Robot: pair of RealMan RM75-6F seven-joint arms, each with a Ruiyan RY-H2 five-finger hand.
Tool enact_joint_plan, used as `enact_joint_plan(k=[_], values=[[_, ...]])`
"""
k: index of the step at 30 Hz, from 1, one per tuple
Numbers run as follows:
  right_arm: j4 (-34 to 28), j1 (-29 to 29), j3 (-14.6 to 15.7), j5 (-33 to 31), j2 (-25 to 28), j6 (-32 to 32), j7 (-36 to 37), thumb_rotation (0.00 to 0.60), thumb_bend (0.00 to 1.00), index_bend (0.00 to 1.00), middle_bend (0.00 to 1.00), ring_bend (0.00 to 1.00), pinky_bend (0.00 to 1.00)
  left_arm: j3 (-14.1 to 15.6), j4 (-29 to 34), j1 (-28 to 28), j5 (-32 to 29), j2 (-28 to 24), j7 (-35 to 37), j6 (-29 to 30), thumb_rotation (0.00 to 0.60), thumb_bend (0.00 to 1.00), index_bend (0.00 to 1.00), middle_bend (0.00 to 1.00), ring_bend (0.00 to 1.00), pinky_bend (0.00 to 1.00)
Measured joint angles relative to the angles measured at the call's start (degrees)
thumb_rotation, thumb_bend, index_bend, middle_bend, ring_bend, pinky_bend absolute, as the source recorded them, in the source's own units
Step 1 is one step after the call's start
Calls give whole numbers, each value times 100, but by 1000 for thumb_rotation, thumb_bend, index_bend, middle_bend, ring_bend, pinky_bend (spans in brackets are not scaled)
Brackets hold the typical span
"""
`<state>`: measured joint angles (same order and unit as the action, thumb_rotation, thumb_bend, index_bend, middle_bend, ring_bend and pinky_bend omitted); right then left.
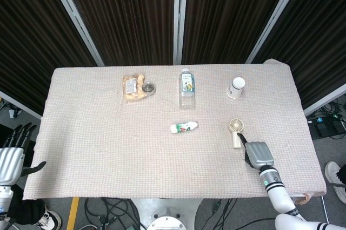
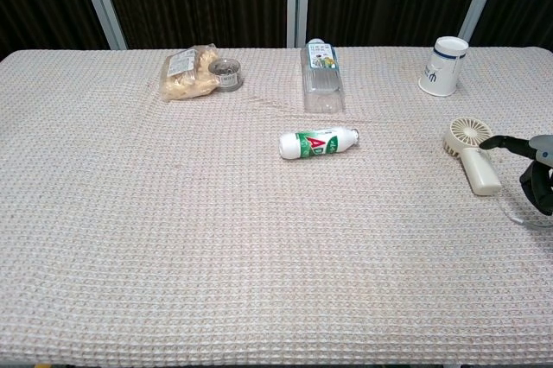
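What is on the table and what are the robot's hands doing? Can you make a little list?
right hand: open, over the table, fingers reaching close to the fan
left hand: open, off the table's left edge, holding nothing
fan: lying flat
small bottle: on its side, mid-table
big bottle: lying at the back
cup: back right
snack bag: back left, a small tin beside it

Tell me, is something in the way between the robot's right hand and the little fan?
Nothing visible is. The right hand sits just beside the handheld fan, its fingers reaching over the handle with only bare cloth around.
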<state>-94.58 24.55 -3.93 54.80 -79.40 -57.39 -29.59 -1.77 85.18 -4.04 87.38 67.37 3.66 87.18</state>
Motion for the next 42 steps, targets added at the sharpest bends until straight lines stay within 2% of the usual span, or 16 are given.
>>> enact_joint_plan(k=[32,37,42], values=[[66,299,191,-610,-14,253,99,600,1000,15,1000,935,900,-10,21,-22,6,-23,7,-28,600,51,62,42,0,184],[-46,264,130,-384,68,27,256,600,1000,15,1000,934,900,-22,45,-26,12,-35,-11,-12,600,51,63,42,0,184],[-377,113,46,158,345,-532,489,600,1000,15,1000,934,899,-19,93,-34,40,-45,-45,-5,600,51,62,42,0,184]])
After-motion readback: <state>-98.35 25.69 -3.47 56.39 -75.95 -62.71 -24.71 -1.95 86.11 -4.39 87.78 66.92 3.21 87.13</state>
